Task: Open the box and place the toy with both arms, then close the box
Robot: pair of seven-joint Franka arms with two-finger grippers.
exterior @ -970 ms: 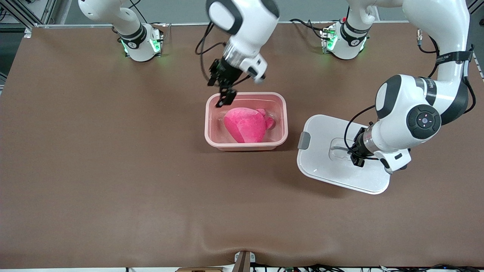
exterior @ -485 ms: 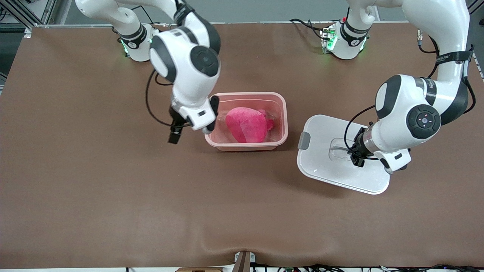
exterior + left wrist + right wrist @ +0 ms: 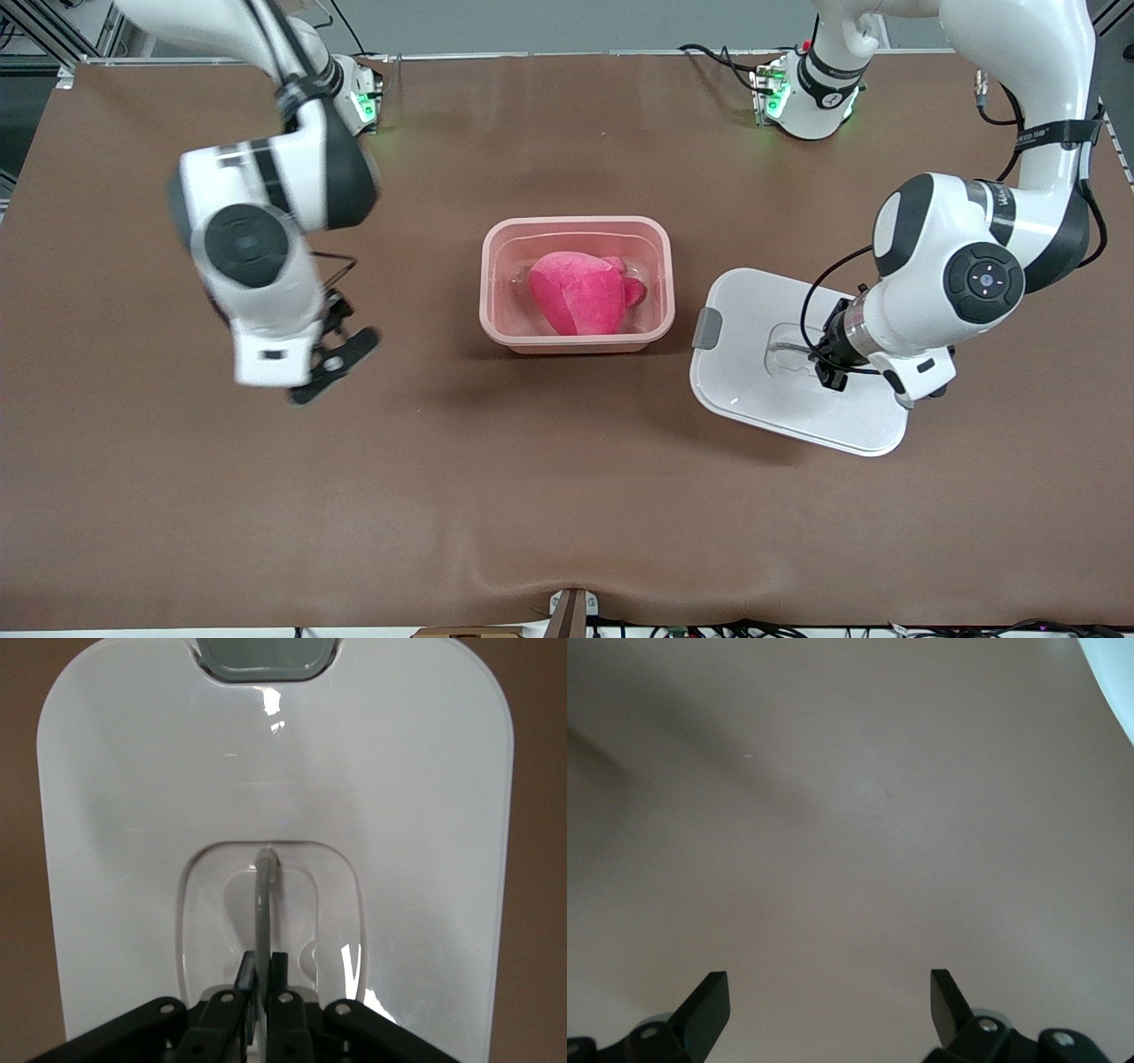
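The box (image 3: 577,226), a pink tub without its lid, stands mid-table with the hot-pink toy (image 3: 580,292) lying inside it. Its white lid (image 3: 753,390) is beside it toward the left arm's end, one grey clip (image 3: 706,328) facing the box. My left gripper (image 3: 828,368) is shut on the thin grey handle (image 3: 263,895) in the lid's (image 3: 266,771) recessed centre, seen between the jaws of the left gripper (image 3: 264,970) in the wrist view. My right gripper (image 3: 332,359) hangs open and empty over bare table toward the right arm's end; its wrist view shows the right gripper (image 3: 828,992) over brown table only.
The brown table mat (image 3: 567,496) stretches around the box and lid. Both arm bases (image 3: 802,97) glow green along the edge farthest from the front camera. A small mount (image 3: 571,611) sits at the nearest edge.
The right arm has swung away from over the box toward its own end of the table, gripper still open. The left gripper and lid have shifted slightly toward the box.
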